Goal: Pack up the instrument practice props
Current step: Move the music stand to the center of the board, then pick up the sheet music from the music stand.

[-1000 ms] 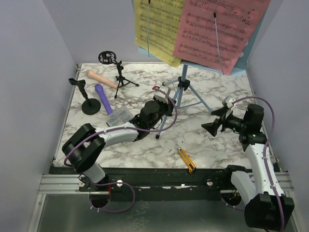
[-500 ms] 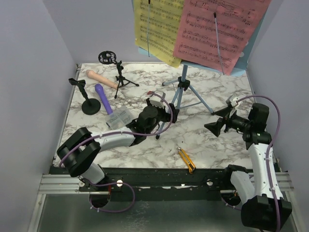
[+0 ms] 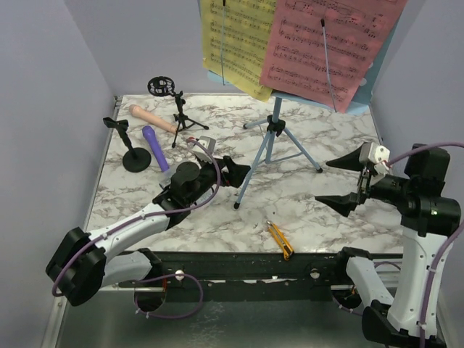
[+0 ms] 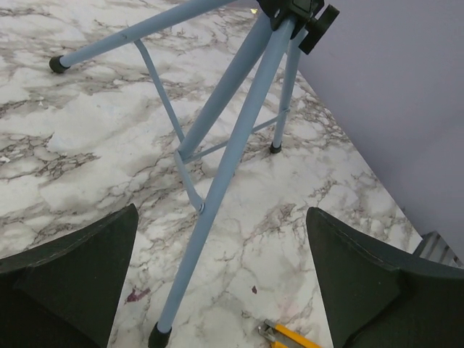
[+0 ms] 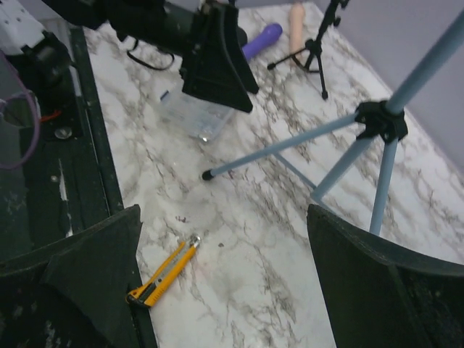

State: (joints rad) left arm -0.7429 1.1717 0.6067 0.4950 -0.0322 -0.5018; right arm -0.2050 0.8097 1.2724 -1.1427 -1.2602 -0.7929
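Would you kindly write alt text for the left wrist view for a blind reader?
Light-blue tripod legs stand on a marble table, framed by the fingers of the open left end effector; a yellow utility knife shows at the bottom.

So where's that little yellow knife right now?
Seen from above, the yellow knife lies near the table's front edge, toward the middle, just right of the blue tripod's nearest foot.
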